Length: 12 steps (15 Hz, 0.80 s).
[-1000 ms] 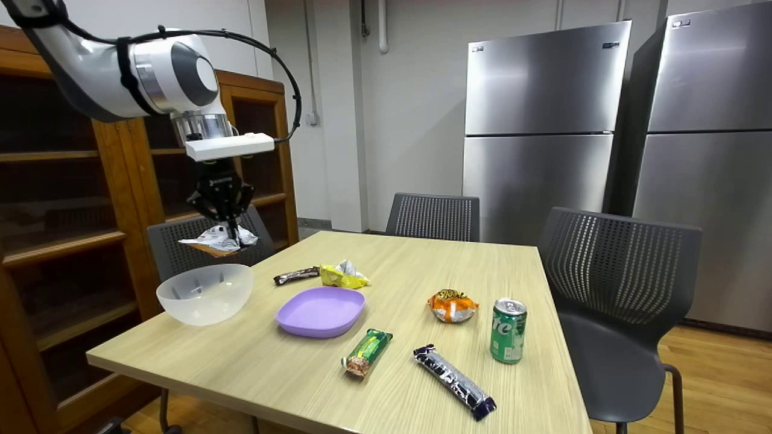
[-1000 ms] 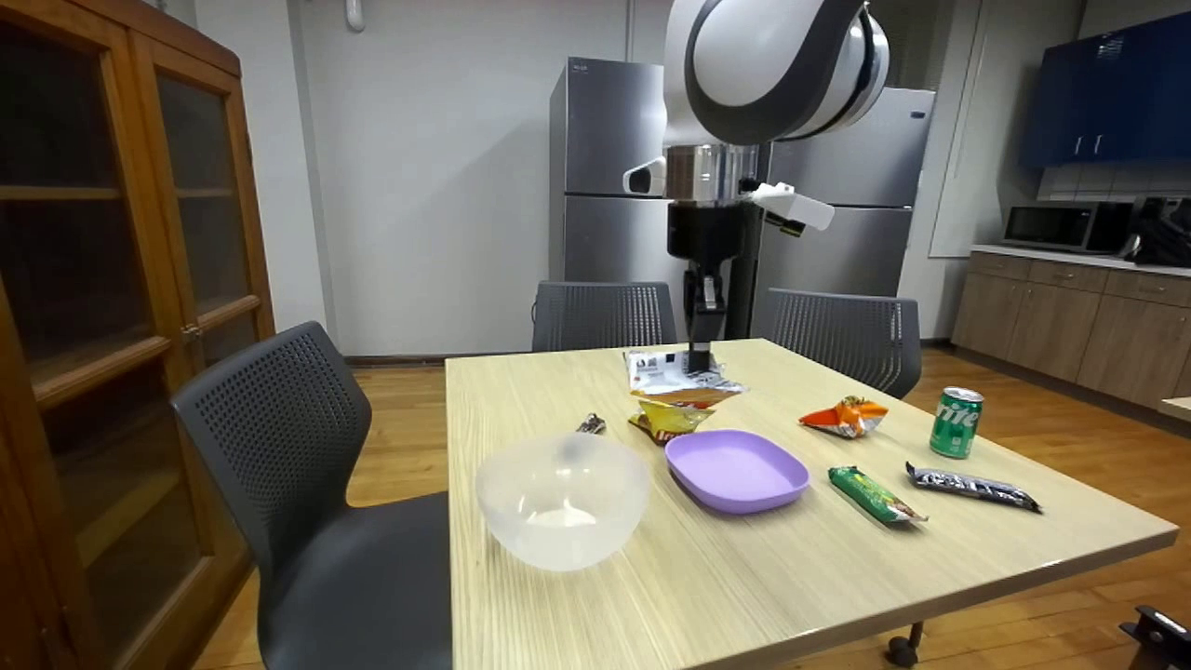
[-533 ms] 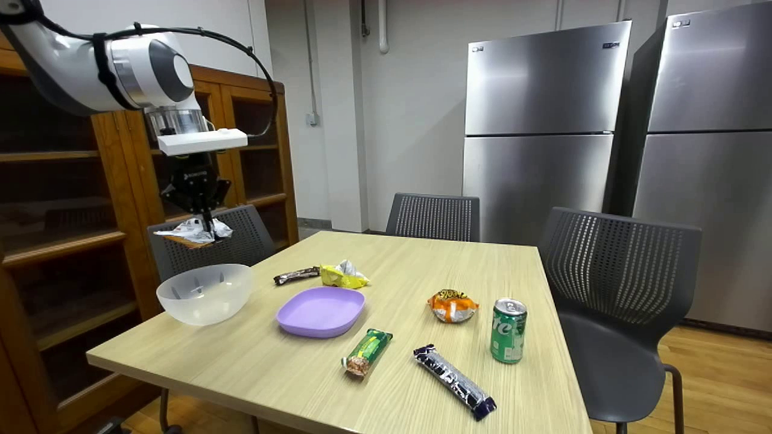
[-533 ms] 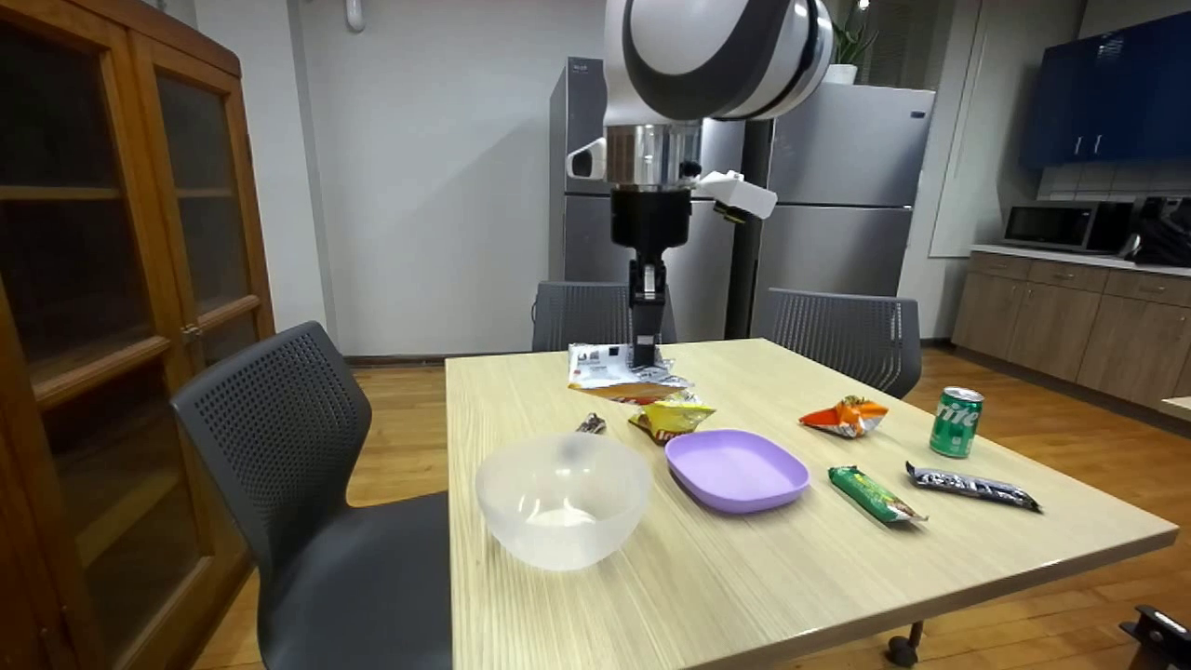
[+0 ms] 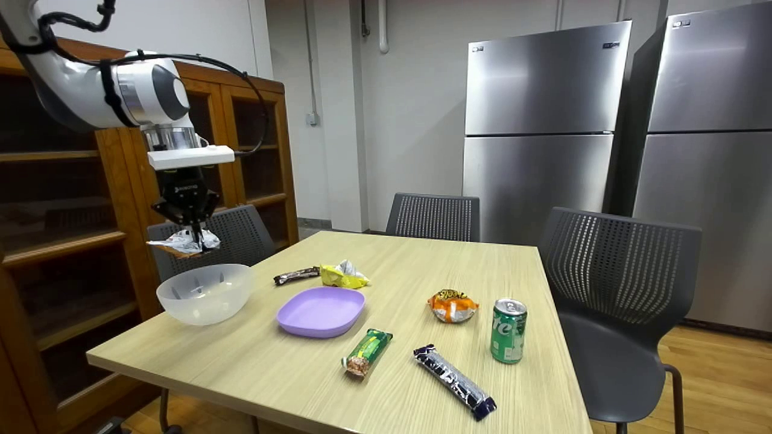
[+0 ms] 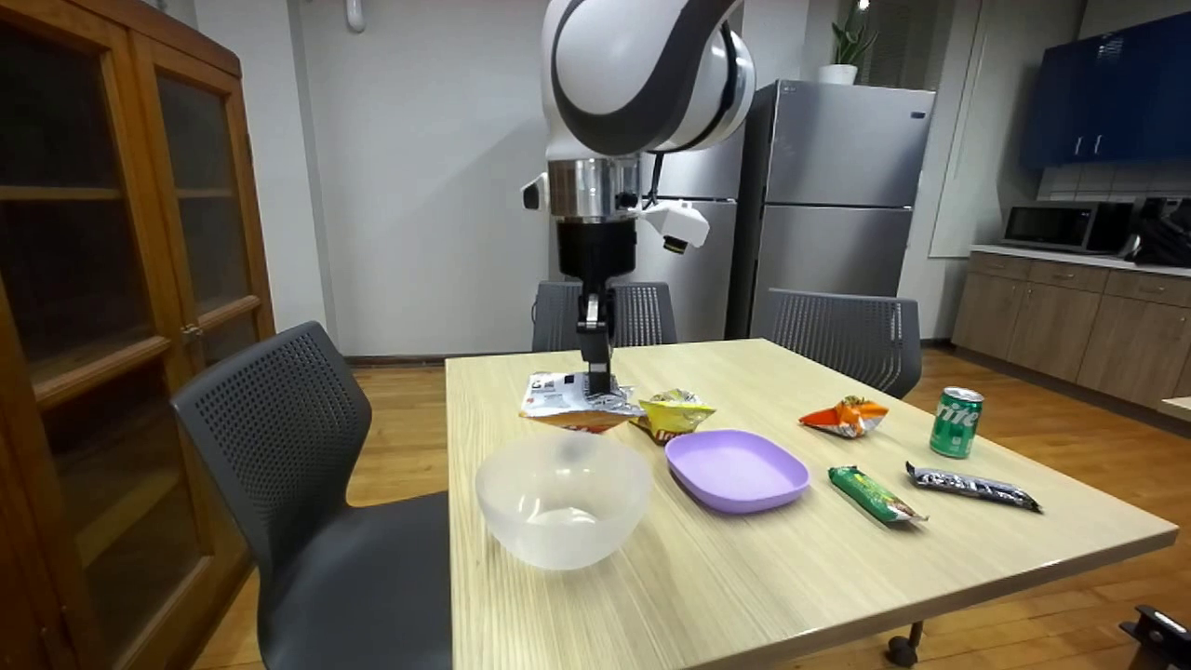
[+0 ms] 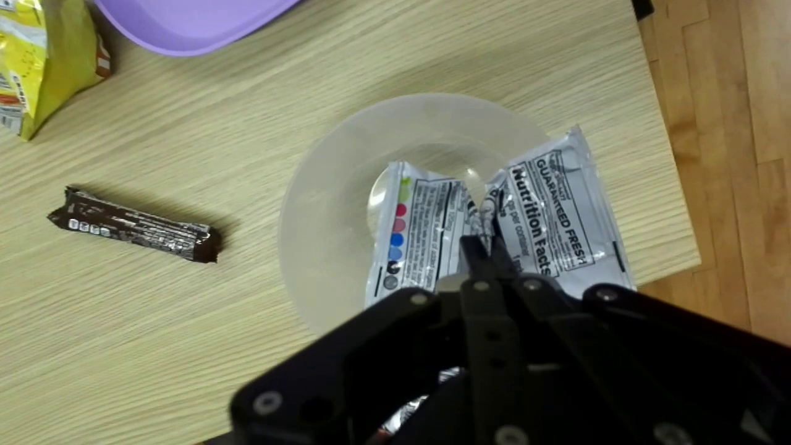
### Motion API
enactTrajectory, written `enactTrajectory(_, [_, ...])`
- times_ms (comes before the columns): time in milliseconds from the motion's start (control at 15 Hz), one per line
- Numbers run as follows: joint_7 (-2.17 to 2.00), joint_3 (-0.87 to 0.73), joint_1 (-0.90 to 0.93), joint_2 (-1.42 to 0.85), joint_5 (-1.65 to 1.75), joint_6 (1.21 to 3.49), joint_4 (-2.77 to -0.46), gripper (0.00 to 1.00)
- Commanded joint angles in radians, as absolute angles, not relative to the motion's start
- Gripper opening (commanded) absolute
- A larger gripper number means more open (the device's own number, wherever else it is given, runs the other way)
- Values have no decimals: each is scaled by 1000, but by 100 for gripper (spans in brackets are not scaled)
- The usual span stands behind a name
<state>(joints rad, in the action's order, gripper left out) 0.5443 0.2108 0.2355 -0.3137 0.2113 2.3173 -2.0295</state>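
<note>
Crinkled foil packet [image 5: 181, 241] pinched above a frosted bowl [image 5: 202, 313]

Nearest in an exterior view, a slim bar [image 5: 453, 383] in a shiny silver and dark purple wrapper lies slantwise on the pale table [image 5: 283, 371], whose top shows a fine, straight wood grain. Left of it and slightly farther lies a shorter green-wrapped bar [image 5: 367, 352], glossy and blocky; to the right a green metal can [image 5: 508, 337] stands upright. Beyond these, a shallow purple plate [image 5: 321, 311] with rounded corners sits left of a plump orange packet [image 5: 453, 306]. At the table's left stands the bowl, deep, round, smooth and translucent white. Past the plate lie a crumpled yellow packet [image 5: 339, 277] and, just left of it, a thin brown bar [image 5: 297, 275] in creased wrapping.

Over the bowl, clear of its rim, the fingers [image 7: 476, 256] are pressed together with hardly any gap, gripping the foil packet at its middle; the sheet puckers there and flares to both sides, its printed white face up.

The glossy white and grey arm [image 5: 145, 90] reaches in from the left, wrist bent so the fingers point nearly straight down. Farther back stand a mesh-backed chair [image 5: 244, 232], a wooden cabinet [image 5: 123, 187] at left and brushed-steel refrigerators [image 5: 543, 90] at right.
</note>
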Motion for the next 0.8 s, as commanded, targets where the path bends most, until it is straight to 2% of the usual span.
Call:
enactTrajectory(0, [456, 213, 256, -411, 253, 2229, -1910, 0])
enactTrajectory(733, [405, 208, 272, -530, 272, 2132, -1791, 0])
